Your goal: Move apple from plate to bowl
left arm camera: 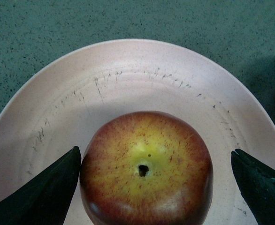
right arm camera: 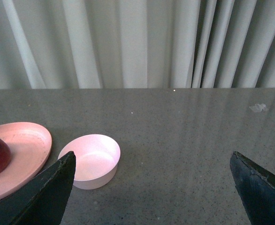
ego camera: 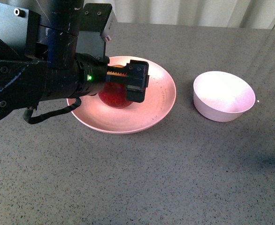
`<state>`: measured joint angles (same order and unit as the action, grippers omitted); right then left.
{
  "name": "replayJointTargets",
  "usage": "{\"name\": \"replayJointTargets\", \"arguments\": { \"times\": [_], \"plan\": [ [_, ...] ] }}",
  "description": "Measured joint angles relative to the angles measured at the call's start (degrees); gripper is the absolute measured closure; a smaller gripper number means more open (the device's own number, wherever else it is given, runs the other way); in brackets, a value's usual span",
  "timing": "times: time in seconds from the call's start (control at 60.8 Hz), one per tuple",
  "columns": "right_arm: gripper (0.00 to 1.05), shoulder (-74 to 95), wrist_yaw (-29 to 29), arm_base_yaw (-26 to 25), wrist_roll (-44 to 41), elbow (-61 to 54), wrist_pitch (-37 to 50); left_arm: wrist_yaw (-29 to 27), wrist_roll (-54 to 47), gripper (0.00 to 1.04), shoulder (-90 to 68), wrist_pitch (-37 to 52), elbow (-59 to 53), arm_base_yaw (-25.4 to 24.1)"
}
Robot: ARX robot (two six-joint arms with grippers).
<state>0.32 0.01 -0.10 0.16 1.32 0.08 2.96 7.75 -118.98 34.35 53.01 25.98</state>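
Notes apple (left arm camera: 146,168) at centre of plate (left arm camera: 128,84), unlifted; left gripper (left arm camera: 155,154) wide open astride it, holding nothing; bowl (ego camera: 223,96) empty, right of plate; right gripper (right arm camera: 151,161) open, empty, well apart from plate; judges grasp, carry and release all outstanding.
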Motion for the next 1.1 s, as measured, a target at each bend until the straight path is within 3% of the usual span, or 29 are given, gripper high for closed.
{"name": "replayJointTargets", "arguments": {
  "times": [0.049, 0.132, 0.263, 0.592, 0.889, 1.103],
  "plan": [
    [0.09, 0.0, 0.0, 0.0, 0.0, 0.0, 0.0, -0.24, -0.31, 0.12, -0.2, -0.15, 0.07, 0.09],
    [0.09, 0.0, 0.0, 0.0, -0.02, 0.0, 0.0, -0.44, -0.48, 0.27, -0.28, -0.44, 0.22, 0.11],
    [0.09, 0.0, 0.0, 0.0, -0.02, 0.0, 0.0, -0.59, -0.74, 0.34, -0.28, -0.74, 0.55, 0.13],
    [0.09, 0.0, 0.0, 0.0, 0.0, 0.0, 0.0, 0.52, -0.79, 0.34, -0.17, -3.8, 6.6, 2.6],
    [0.09, 0.0, 0.0, 0.0, -0.02, 0.0, 0.0, 2.71, -0.76, 0.34, -2.93, -7.72, 19.93, 10.32],
    [0.09, 0.0, 0.0, 0.0, 0.0, 0.0, 0.0, 3.8, -0.79, 0.34, -5.97, -8.98, 22.67, 13.75]
  ]
}}
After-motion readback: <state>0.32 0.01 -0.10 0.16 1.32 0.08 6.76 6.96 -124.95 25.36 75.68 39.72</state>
